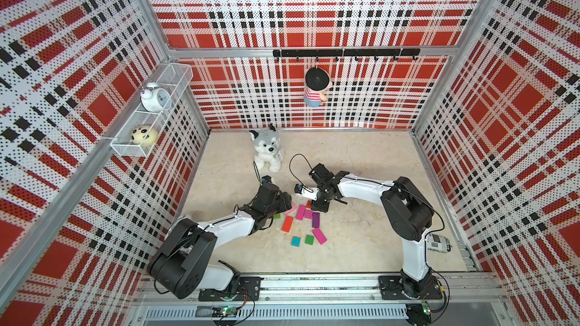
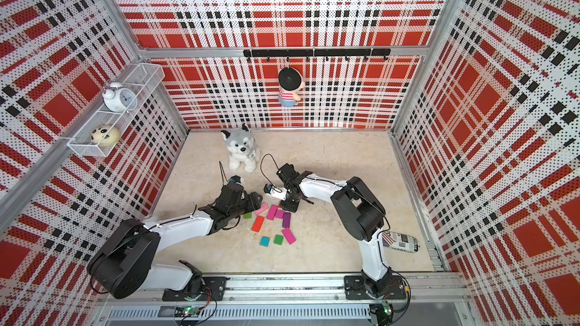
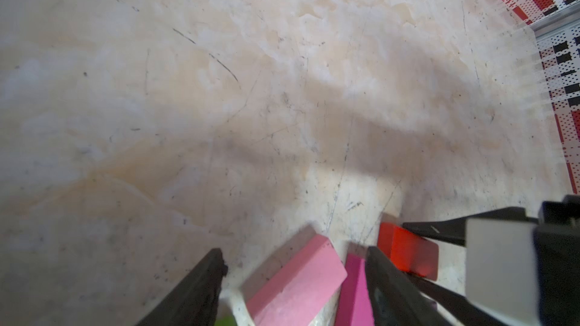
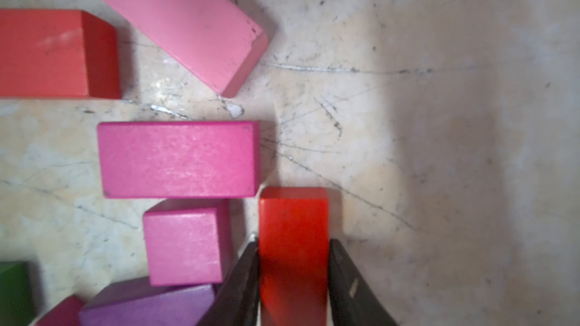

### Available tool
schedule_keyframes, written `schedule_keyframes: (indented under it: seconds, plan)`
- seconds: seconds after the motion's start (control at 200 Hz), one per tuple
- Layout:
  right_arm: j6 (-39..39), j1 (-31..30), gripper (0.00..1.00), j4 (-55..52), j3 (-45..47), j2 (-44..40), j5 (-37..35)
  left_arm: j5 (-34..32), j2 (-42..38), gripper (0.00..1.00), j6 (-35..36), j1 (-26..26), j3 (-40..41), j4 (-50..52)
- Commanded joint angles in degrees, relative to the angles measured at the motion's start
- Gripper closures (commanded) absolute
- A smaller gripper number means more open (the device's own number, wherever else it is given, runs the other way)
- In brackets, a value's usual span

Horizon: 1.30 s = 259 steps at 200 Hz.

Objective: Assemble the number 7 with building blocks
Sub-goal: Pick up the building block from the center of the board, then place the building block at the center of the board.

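The building blocks lie loose mid-table in both top views, and no number 7 shows. My right gripper (image 4: pixel 293 246) is shut on a small red block (image 4: pixel 293 214), which stands beside a magenta square (image 4: pixel 185 243) and a magenta rectangle (image 4: pixel 179 159). A purple block (image 4: pixel 147 305) and a red-orange rectangle (image 4: pixel 47 53) lie close by. My left gripper (image 3: pixel 295 254) is open, with a fingertip on either side of a tilted pink block (image 3: pixel 298 280). In a top view, teal (image 1: pixel 295 241), green (image 1: pixel 309 239) and pink (image 1: pixel 319 235) blocks lie nearer the front.
A plush dog (image 1: pixel 266 152) sits behind the blocks. A printed can (image 1: pixel 437 243) lies by the right arm's base near the right wall. On the left wall a wire basket (image 1: pixel 131 148) holds a clock and a toy. A doll (image 1: pixel 315 87) hangs on the back wall.
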<state>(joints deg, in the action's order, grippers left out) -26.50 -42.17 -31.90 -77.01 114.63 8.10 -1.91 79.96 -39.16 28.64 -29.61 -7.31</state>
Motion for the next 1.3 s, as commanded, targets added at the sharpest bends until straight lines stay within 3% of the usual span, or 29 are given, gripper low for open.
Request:
schedule_keyframes:
  seconds: [0.0, 0.215, 0.471, 0.712, 0.967, 1.293]
  plan:
    - [2.11, -0.28, 0.74, -1.5, -0.48, 2.03, -4.85, 0.68, -0.45, 0.27, 0.47, -0.23, -0.47, -1.4]
    - [9.45, 2.97, 0.85, 0.93, 0.81, -0.95, -3.88, 0.7, 3.13, 0.27, 2.9, 1.66, -4.78, -0.28]
    - [22.45, 13.0, 0.84, 3.76, 4.64, -9.26, -3.15, 1.37, 11.72, 0.27, 6.46, 7.01, -15.2, 2.8]
    - [32.12, 17.72, 0.82, 4.17, 10.21, -12.91, -2.68, -0.44, 16.11, 0.3, 10.15, 11.89, -21.18, 8.06]
    - [32.12, 19.15, 0.82, 4.15, 12.59, -12.59, -2.68, -0.69, 18.24, 0.33, 9.52, 16.02, -26.89, 16.77]
    - [32.12, 18.98, 0.82, 4.15, 12.41, -10.75, -2.68, 3.38, 16.97, 0.33, 0.93, 16.53, -29.53, 25.13]
